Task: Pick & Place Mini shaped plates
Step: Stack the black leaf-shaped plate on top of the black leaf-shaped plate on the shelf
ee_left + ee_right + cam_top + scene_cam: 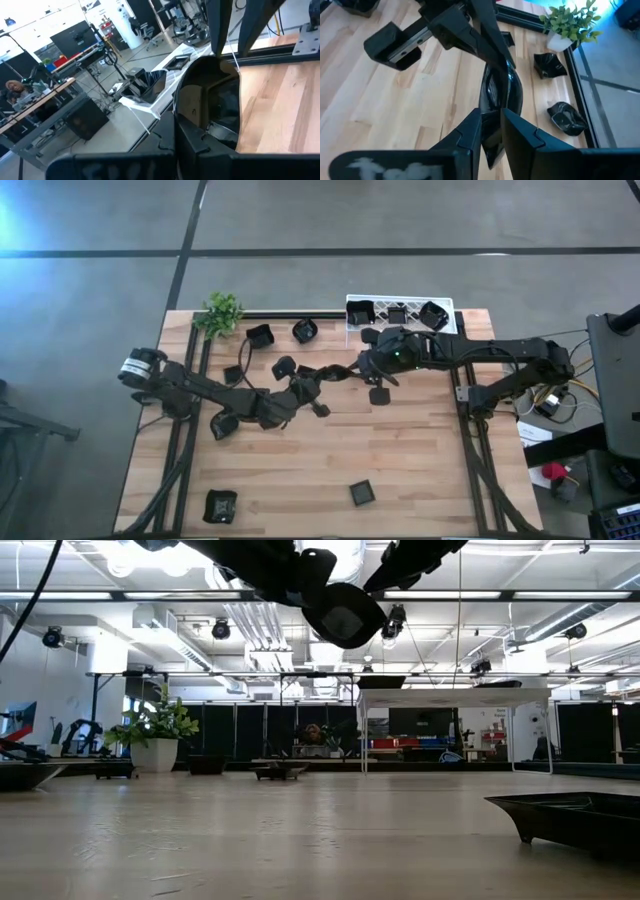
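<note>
Wooden desk (pixel 400 460) under a grey floor carries the job at a middle stage, by my judgement: most of the mini plates (pixel 259 335) are not yet placed. Working from the left, one plate lies near the front left corner (pixel 220 506). About five more sit scattered around the left arm, just right of the one green plant (pixel 222 313); one of these dark shapes may be part of the arm. At the centre the left claw (pixel 318 377) is pressed together on the rim of a round plate (pixel 497 92), lifted clear of the desk. The right claw (pixel 492 117) meets it there, its fingers still part open around the opposite rim as far as its wrist view shows, so this looks like a hand-over. Further right, one plate lies near the front edge (pixel 362 493). The single white rack (pixel 452 308) at the back right holds three plates, which I take as the finished share. That leaves roughly seven to move.
</note>
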{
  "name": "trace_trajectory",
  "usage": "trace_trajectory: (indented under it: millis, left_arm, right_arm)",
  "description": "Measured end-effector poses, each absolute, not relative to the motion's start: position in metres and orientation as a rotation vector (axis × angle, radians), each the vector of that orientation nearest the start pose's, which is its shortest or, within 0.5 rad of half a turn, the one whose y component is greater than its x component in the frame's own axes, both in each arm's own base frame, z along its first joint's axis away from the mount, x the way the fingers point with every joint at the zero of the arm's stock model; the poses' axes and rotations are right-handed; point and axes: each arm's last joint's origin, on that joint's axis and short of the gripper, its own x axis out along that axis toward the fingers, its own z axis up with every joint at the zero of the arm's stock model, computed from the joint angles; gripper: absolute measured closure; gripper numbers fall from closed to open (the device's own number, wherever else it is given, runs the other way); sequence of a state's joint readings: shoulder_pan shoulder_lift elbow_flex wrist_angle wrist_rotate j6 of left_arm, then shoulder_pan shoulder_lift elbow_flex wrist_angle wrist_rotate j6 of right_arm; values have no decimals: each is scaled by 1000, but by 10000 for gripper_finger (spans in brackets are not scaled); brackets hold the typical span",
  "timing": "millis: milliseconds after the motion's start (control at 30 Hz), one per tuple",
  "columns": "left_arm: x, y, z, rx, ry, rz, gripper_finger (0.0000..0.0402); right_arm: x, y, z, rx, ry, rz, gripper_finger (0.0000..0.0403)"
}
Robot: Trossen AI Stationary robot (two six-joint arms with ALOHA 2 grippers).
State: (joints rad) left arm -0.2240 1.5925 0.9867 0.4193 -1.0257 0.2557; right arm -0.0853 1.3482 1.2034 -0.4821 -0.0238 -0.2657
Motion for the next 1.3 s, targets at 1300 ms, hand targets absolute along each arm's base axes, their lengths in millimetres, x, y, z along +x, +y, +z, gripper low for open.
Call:
trace_trajectory:
  millis: [1300]
  left_arm:
    - [339,-59,261,283,225,725,401]
  right_arm:
    - [290,-26,327,-239,646,-36,346]
